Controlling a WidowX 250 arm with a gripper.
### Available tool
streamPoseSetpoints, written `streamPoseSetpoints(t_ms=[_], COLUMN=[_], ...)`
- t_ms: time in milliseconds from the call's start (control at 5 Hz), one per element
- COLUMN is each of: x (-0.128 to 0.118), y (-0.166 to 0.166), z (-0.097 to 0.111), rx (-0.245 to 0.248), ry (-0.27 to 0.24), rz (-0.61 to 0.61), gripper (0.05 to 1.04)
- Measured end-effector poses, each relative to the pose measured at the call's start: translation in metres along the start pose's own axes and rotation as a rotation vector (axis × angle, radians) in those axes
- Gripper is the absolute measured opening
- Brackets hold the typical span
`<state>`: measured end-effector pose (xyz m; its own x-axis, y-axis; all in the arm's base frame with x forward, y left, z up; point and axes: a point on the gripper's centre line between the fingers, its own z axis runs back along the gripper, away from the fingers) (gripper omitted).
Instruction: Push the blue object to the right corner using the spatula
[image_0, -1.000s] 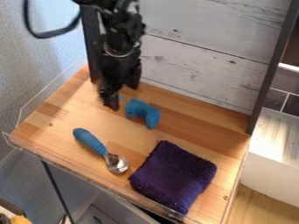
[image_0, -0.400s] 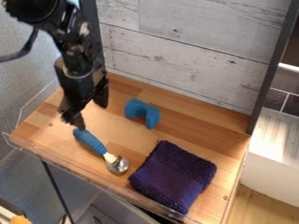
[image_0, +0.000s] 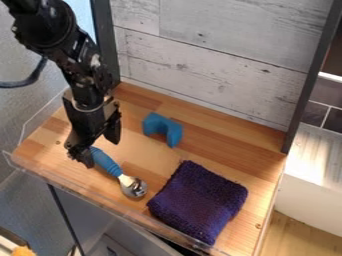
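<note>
- The wooden tabletop (image_0: 220, 135) is bearing everything, and I'm judging that getting hold of the tool is the step in hand.
- The black arm (image_0: 70, 55) is leaning in from the upper left, its gripper (image_0: 101, 150) hanging at the handle, fingers standing wide apart and seemingly gripping nothing.
- The purple cloth (image_0: 199, 202) is lying just beside the spoon's bowl (image_0: 135, 189).
- The spoon (image_0: 107, 162), presumably serving as the spatula, is resting flat; the next move is calling for settling around its blue handle and closing.
- The blue object (image_0: 174, 133) is sitting toward the back wall (image_0: 214, 70), needing its push afterwards.
</note>
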<state>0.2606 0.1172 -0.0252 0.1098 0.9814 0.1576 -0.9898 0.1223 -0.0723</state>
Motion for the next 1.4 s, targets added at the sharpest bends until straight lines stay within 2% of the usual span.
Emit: streamPoseSetpoints(t_ms=[200, 400, 800, 1000, 1200, 1400], x=[-0.003, -0.007, -0.006, -0.008, -0.005, 0.011], y=[0.003, 0.004, -0.003, -0.003, 0.004, 0.005], z=[-0.008, -0.019, -0.022, -0.022, -0.021, -0.003], rx=[0.03, 0.059, 0.027, 0.02, 0.034, 0.003], ry=[-0.006, -0.002, -0.024, -0.014, -0.011, -0.031], rz=[-0.023, -0.04, -0.05, -0.052, -0.055, -0.05], gripper=[1.001, 0.951, 0.419, 0.409, 0.409, 0.409])
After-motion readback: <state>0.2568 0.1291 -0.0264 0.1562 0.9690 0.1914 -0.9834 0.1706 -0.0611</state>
